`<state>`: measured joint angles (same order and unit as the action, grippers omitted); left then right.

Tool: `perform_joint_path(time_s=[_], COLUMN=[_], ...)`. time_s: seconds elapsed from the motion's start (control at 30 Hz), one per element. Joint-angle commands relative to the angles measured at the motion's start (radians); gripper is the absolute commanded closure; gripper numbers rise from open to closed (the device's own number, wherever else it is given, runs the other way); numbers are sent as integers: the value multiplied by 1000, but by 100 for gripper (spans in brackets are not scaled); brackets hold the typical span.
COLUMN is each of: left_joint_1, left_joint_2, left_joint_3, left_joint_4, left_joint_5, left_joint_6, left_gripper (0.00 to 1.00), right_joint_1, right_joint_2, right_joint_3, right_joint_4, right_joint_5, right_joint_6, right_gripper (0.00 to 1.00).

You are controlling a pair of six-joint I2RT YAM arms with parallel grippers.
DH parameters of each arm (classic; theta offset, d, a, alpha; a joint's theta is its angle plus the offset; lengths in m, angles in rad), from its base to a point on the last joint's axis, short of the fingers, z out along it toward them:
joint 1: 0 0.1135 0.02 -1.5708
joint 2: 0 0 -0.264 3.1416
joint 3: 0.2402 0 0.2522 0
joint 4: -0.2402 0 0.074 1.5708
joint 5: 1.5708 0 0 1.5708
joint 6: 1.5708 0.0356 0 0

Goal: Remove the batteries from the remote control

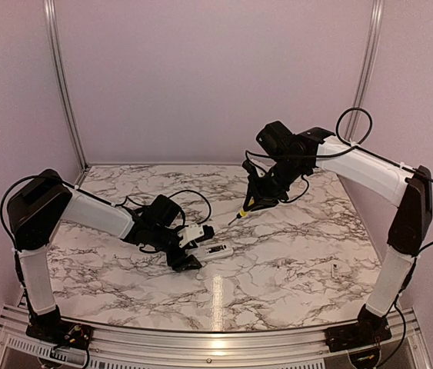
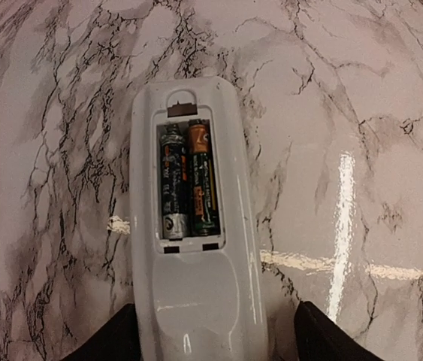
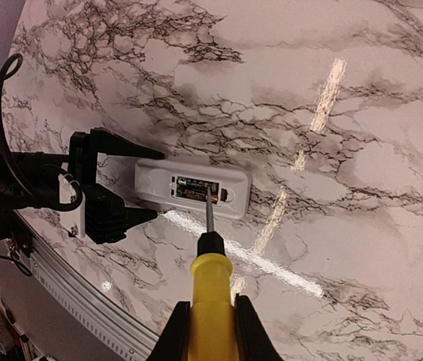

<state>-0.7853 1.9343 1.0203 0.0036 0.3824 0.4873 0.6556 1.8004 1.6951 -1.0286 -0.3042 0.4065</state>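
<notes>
The white remote control (image 2: 196, 301) lies face down on the marble table, its battery bay open. Two batteries sit side by side in the bay: a dark one (image 2: 173, 184) and an orange-and-black one (image 2: 202, 180). My left gripper (image 2: 207, 347) is open, its fingers straddling the remote's near end; the right finger stands clear of it. In the top view the remote (image 1: 216, 250) lies just right of the left gripper (image 1: 188, 260). My right gripper (image 3: 211, 320) is shut on a yellow-handled screwdriver (image 3: 211, 286), held above the table with its tip pointing toward the remote (image 3: 151, 184).
A small white battery cover lies on the table at the right. An aluminium rail (image 1: 216, 344) runs along the near edge. Pink walls enclose the table at the back and sides.
</notes>
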Motion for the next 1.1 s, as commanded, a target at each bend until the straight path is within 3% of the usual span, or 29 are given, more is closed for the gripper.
perform_joint_path(time_s=[0.0,0.17,0.4,0.93,1.07], left_joint_1=[7,10,13,-3,-9], left_joint_2=[33,41,48,-96,-109], left_joint_3=[24,25,41,-36,-29], left_joint_4=[-1,-32,-58,54,56], left_joint_5=[-9,-7,-5,-84,-82], left_joint_6=[21,30,53,6,2], left_gripper=[31,37,53,68,90], right_joint_1=[-10,-10,-10,-8,-6], right_joint_2=[-35,-37,-35,-35,-8], right_joint_3=[3,-3,-6,-46,-31], right_joint_4=[24,25,27,68,81], right_joint_5=[13,19,21,-13,-42], right_joint_6=[22,26,32,39,39], right_gripper=[100,100,100,100,100])
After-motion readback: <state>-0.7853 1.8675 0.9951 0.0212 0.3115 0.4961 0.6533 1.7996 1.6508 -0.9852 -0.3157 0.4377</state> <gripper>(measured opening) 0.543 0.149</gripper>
